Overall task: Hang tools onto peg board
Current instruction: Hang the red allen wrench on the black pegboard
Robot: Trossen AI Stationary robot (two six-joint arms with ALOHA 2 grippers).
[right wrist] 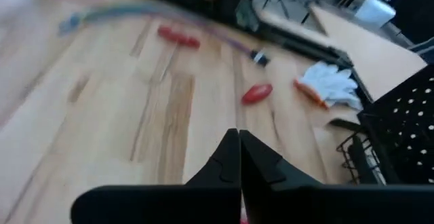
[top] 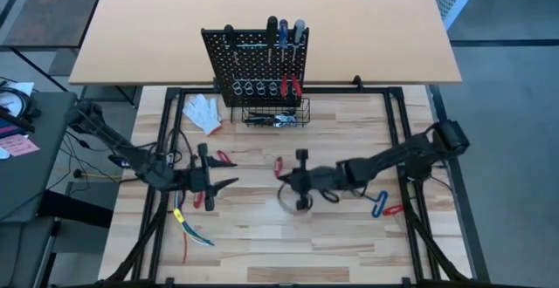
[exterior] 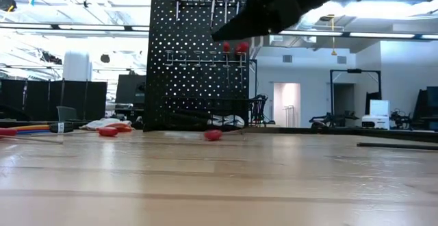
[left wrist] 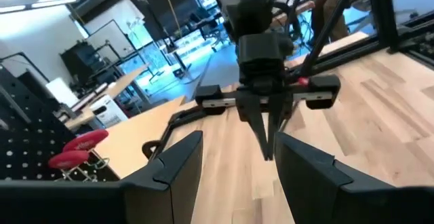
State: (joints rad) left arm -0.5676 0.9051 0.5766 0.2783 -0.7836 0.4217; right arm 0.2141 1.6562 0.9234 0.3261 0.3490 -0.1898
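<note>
The black peg board [top: 253,61] stands at the table's far side. Several screwdrivers [top: 284,30] hang along its top, and red-handled pliers [exterior: 234,46] hang in its row of rings. Loose red-handled tools lie on the table [top: 225,158], [top: 279,166], [top: 197,199]. A blue and a red one [top: 383,206] lie to the right. My right gripper [top: 281,176] hovers mid-table above the middle red tool. It is shut, pointing left and slightly down, with nothing seen between its fingers [right wrist: 239,153]. My left gripper [top: 229,183] faces it from the left, level and open [left wrist: 237,163], holding nothing.
A white glove [top: 203,112] lies left of the board's wire basket [top: 276,113]. Coloured wires [top: 190,231] lie at the near left. A black frame [top: 410,148] borders the table. The two grippers point at each other with a short gap between them.
</note>
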